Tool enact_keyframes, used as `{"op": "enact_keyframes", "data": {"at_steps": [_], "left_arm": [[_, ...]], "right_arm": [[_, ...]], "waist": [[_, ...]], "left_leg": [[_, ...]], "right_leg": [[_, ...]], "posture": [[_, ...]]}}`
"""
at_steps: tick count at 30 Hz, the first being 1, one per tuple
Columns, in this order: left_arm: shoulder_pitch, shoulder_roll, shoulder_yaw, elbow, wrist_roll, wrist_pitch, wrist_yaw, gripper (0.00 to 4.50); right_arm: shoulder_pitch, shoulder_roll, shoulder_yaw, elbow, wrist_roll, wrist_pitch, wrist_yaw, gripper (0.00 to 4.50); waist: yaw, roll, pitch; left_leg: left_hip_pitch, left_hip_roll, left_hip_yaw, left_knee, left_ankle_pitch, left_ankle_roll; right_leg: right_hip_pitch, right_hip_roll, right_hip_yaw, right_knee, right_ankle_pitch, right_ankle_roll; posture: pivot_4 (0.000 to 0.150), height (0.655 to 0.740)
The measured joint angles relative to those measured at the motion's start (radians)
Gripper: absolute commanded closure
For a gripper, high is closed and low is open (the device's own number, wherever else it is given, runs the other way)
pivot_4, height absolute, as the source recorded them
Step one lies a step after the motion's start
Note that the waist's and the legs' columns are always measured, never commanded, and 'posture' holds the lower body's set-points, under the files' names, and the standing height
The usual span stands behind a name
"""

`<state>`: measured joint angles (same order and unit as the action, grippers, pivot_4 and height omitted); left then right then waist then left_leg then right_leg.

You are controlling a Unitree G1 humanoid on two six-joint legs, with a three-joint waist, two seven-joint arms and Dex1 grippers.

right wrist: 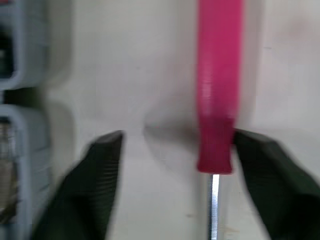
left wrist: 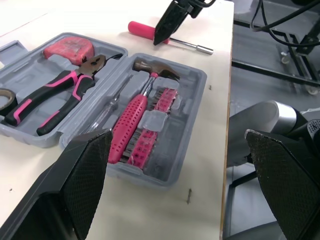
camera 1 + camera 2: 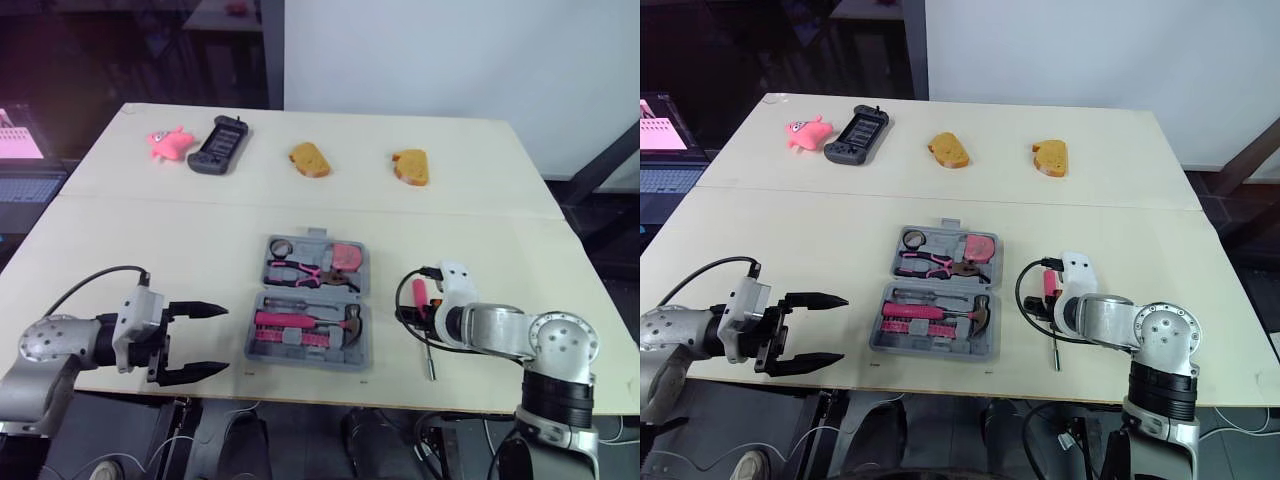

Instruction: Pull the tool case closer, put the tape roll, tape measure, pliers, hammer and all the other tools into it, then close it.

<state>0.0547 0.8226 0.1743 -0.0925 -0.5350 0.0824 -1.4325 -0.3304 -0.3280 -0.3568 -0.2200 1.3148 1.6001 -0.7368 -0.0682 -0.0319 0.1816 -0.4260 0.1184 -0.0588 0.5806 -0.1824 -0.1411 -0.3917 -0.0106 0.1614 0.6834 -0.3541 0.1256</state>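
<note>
- Left end effector: near left edge of the counter, fingers spread wide, holding nothing, pointing right toward the tool case.
- Right end effector: near right part of the counter, just right of the case; fingers apart, one on each side of the screwdriver handle, with a clear gap on one side, so not clamped.
- Tool case: grey, lid open and lying flat, in the near middle of the counter between the two end effectors.
- Far half of the case: tape roll at the left, pliers with pink-and-black handles in the middle, pink tape measure at the right.
- Near half of the case: hammer with a pink grip and its head to the right; pink bit rack just nearer than it.
- Screwdriver: pink handle, metal shaft, lying on the counter just right of the case, outside it.
- Far side of the counter, left to right: pink toy, black handheld device, two bread-like pieces, well apart from the case.
</note>
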Motion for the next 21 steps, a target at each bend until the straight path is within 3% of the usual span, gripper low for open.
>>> {"op": "enact_keyframes", "data": {"at_steps": [4, 8, 11, 15, 18, 21], "left_arm": [[-0.017, 0.000, -0.001, 0.007, 0.000, 0.001, 0.000, 0.00], [-0.024, 0.001, -0.001, 0.012, 0.000, 0.001, -0.002, 0.00], [-0.027, 0.001, -0.001, 0.012, 0.000, 0.002, -0.003, 0.00], [-0.026, 0.001, -0.002, 0.014, 0.000, 0.003, -0.004, 0.00], [-0.028, 0.000, -0.002, 0.016, 0.000, 0.004, -0.005, 0.00], [-0.031, 0.000, -0.003, 0.024, 0.000, 0.012, -0.005, 0.00]], "right_arm": [[0.037, -0.045, 0.000, -0.062, 0.079, 0.005, -0.044, 0.05], [0.098, -0.222, 0.065, -0.227, 0.259, -0.075, -0.081, 0.05], [0.123, -0.302, 0.106, -0.368, 0.263, -0.146, -0.034, 0.05], [0.213, -0.352, 0.188, -0.504, 0.126, -0.232, 0.092, 0.05], [0.358, -0.409, 0.272, -0.610, -0.138, -0.373, 0.200, 0.05], [0.471, -0.359, 0.353, -0.614, -0.337, -0.512, 0.271, 0.05]], "waist": [[-0.001, 0.003, 0.002], [-0.005, 0.006, 0.003], [-0.004, 0.006, 0.003], [0.001, 0.006, 0.003], [0.008, 0.004, 0.002], [0.003, 0.005, 0.002]], "left_leg": [[-0.002, 0.000, 0.000, -0.001, 0.000, 0.000], [-0.002, 0.000, 0.001, -0.004, 0.000, 0.001], [-0.002, 0.000, 0.000, -0.005, -0.001, 0.001], [-0.003, 0.000, 0.001, -0.003, -0.001, 0.001], [-0.003, 0.000, 0.000, -0.003, -0.001, 0.001], [-0.002, 0.000, 0.000, -0.001, 0.000, 0.001]], "right_leg": [[-0.002, 0.000, 0.000, 0.000, 0.000, 0.000], [-0.004, 0.000, 0.000, 0.000, 0.000, 0.001], [-0.005, 0.001, 0.000, 0.000, 0.000, 0.001], [-0.005, 0.000, 0.000, 0.000, 0.000, 0.001], [-0.004, 0.000, 0.000, -0.001, -0.001, 0.000], [-0.004, 0.000, 0.000, -0.001, -0.001, 0.000]], "posture": [[0.150, 0.7395], [0.150, 0.7395], [0.150, 0.7395], [0.150, 0.7395], [0.150, 0.7395], [0.150, 0.7395]]}}
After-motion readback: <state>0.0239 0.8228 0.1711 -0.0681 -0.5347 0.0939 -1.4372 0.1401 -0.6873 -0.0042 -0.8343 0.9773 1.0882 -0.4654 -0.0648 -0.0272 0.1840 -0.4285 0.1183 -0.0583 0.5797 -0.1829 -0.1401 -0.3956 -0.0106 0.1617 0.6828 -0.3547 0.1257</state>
